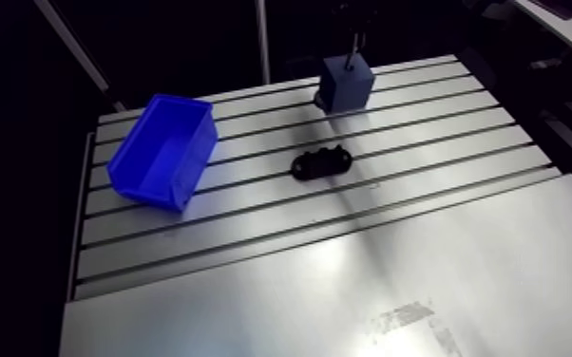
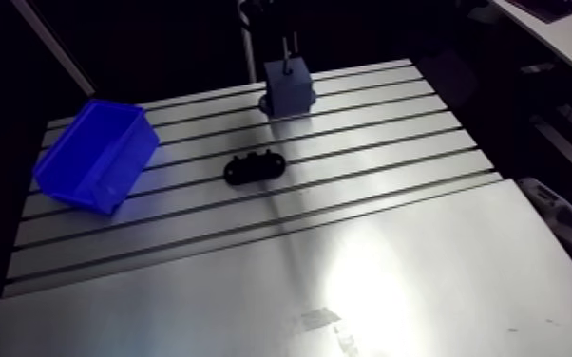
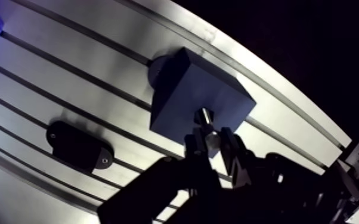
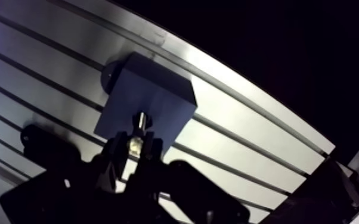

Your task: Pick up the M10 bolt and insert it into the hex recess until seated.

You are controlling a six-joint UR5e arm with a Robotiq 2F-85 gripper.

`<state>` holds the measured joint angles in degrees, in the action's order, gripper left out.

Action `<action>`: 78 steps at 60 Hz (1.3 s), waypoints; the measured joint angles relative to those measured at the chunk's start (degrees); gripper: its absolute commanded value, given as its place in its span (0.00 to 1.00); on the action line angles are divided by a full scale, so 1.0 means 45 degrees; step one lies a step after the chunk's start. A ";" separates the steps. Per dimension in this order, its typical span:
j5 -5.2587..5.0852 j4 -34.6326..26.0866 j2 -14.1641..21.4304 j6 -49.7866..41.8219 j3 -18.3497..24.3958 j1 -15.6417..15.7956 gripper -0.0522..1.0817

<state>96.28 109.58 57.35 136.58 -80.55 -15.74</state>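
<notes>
Slotted table (image 1: 347, 285) under everything. My wrist comes down from the top edge of the arm view at the table's far side, gripper (image 3: 213, 139) pointing down over the grey block (image 1: 346, 84). Blue bin (image 1: 164, 152) sits open top up, well apart from the block, only its own blue walls showing inside. The black oval plate (image 1: 321, 162) lies flat between bin and block, nearer the block. My fingers are clamped on the M10 bolt (image 3: 205, 117), shank pointing at the block's top face. Can't tell if the tip is in the hex recess.
</notes>
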 measured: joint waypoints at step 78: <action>0.0014 0.0093 -0.0017 0.0001 -0.0213 -0.0037 0.82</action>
<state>96.34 110.00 57.27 136.58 -81.51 -15.91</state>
